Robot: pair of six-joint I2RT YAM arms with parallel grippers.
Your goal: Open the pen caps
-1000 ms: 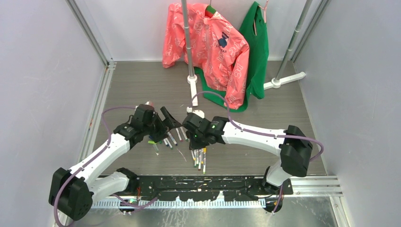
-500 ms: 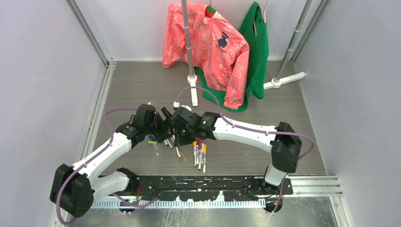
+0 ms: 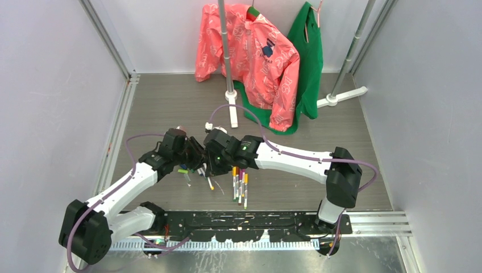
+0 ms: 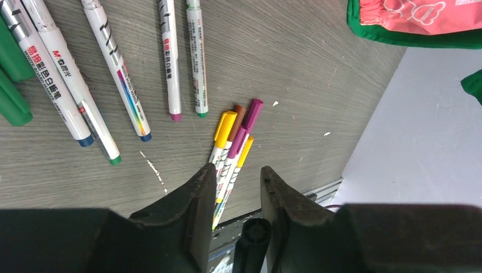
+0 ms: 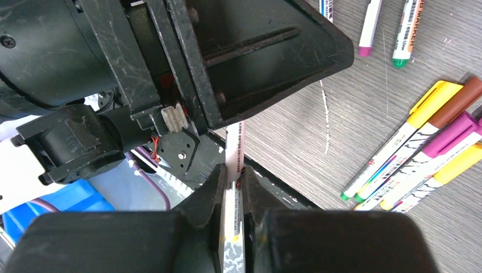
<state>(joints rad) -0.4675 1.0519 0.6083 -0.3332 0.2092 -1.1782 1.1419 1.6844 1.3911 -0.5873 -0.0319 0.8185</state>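
My right gripper point(image 5: 230, 170) is shut on the white barrel of a pen point(image 5: 233, 145). The pen points up into my left gripper, whose black finger point(image 5: 256, 51) covers its far end. In the left wrist view a dark pen cap point(image 4: 250, 244) shows end-on between the fingers of the left gripper point(image 4: 236, 170). The jaws stand narrow around the cap, with a slit on its left side. From above, the left gripper point(image 3: 198, 159) and the right gripper point(image 3: 210, 164) meet over the table. Capped pens point(image 4: 234, 122) with yellow, brown and purple caps lie in a bunch point(image 3: 240, 182).
More white pens point(image 4: 170, 62) lie side by side under the left arm point(image 3: 186, 170), with green caps point(image 4: 11, 85) beside them. A pink jacket point(image 3: 250, 51) and a green garment point(image 3: 310, 57) hang on a rack point(image 3: 232, 108) at the back. A black rail point(image 3: 256, 219) runs along the near edge.
The right arm has swung left and brought its pen to the left gripper. The left jaws have narrowed from wide open around the pen's end.
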